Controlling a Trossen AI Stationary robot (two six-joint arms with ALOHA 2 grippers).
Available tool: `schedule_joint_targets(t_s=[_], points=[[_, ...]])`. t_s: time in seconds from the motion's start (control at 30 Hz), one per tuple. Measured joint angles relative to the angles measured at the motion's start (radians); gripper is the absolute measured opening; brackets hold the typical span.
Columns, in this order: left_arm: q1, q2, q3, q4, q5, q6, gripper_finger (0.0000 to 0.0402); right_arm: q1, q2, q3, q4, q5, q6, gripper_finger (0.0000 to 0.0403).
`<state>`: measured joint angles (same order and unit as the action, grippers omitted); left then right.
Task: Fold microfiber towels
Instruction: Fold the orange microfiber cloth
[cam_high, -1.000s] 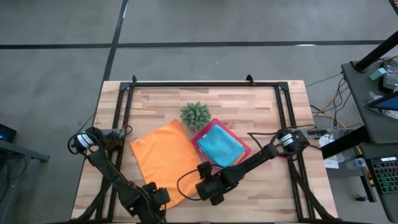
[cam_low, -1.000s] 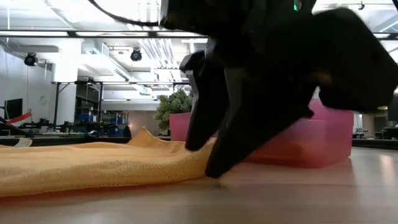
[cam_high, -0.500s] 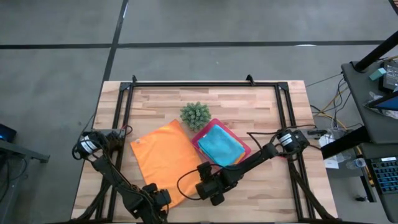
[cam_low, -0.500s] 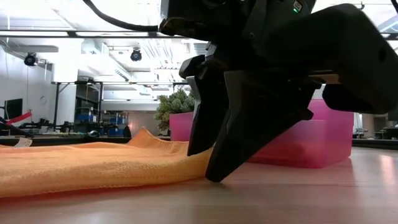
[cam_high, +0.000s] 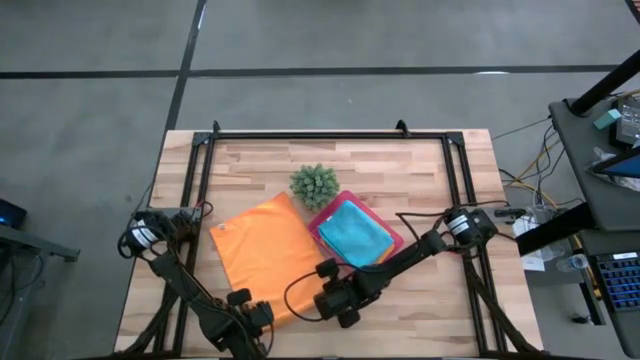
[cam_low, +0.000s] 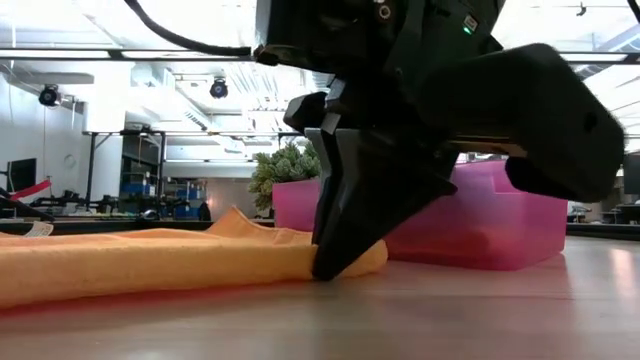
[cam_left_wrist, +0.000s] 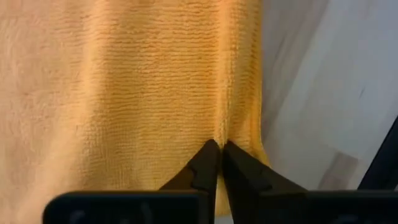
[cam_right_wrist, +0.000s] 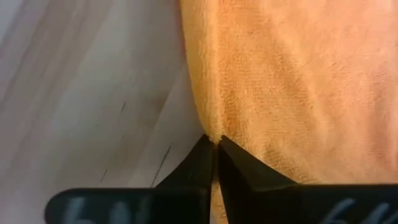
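The orange towel (cam_high: 262, 254) lies flat on the wooden surface (cam_high: 420, 170), left of the pink tray (cam_high: 322, 222). Both grippers pinch its near edge with jaws closed: left gripper (cam_left_wrist: 219, 147) at the near-left corner, right gripper (cam_right_wrist: 214, 142) at the near-right. The cloth stretches away from both, so the fold goes far-ward.

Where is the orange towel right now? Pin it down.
In the high view the orange towel lies spread flat on the table's left-centre, beside the pink tray and below the plant. Both the left gripper and right gripper pinch its near edge.
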<state>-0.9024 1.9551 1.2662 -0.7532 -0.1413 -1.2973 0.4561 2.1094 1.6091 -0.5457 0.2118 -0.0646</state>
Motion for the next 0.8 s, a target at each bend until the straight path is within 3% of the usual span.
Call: schedule_joint_targets(t_s=[0.23,0.53,0.7,0.8], points=[[-0.001,-0.064,0.003,0.016,0.009,0.034,0.0040,0.000,-0.002,0.017,0.005,-0.002,-0.007,0.0009],[0.025,-0.084,0.021,0.175,0.026,-0.026,0.0167,0.000,-0.002,0.017,0.005,-0.007,0.001,0.0009],[0.075,-0.032,0.047,0.111,0.197,-0.134,0.0184,-0.001,-0.004,0.017,0.007,-0.008,0.000,0.0009],[0.077,-0.019,0.099,0.075,0.203,-0.120,0.0184,-0.005,-0.004,0.017,0.008,-0.010,-0.001,0.0009]])
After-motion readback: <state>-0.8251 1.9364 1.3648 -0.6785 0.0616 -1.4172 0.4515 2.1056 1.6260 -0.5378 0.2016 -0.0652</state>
